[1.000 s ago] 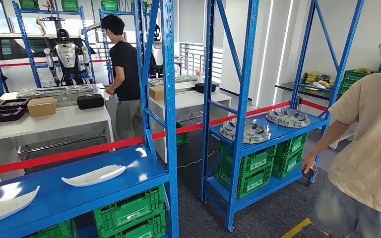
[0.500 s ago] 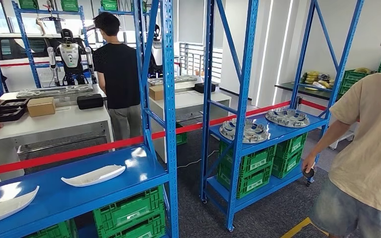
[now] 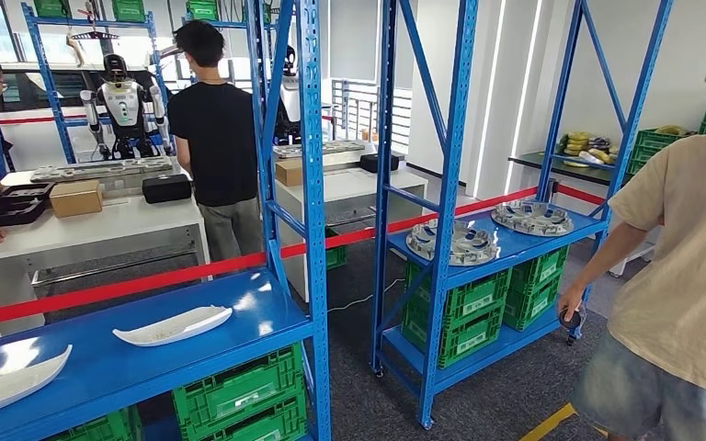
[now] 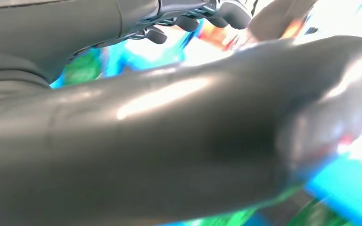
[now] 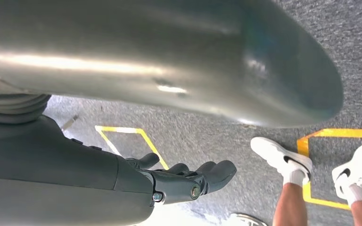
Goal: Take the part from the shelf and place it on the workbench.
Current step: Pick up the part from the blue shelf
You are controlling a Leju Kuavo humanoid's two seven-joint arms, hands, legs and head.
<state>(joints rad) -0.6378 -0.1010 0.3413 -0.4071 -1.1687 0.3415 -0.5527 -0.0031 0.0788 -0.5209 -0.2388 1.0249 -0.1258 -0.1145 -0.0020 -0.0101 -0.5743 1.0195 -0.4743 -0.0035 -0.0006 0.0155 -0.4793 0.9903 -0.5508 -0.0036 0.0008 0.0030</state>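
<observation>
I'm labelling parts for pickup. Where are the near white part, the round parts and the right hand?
White part (image 3: 175,325), head view, its middle.
Round parts (image 3: 452,243), head view, the nearer one's rim.
Right hand (image 5: 188,179), right wrist view, the fingers' base.

White curved parts (image 3: 174,325) rest on a glossy blue shelf (image 3: 267,317) above green crates (image 3: 239,393), a red barrier tape (image 3: 147,281) runs behind, yellow floor markings (image 5: 122,136) cross grey carpet (image 5: 358,70), and a person wears a beige T-shirt (image 3: 689,276).
</observation>
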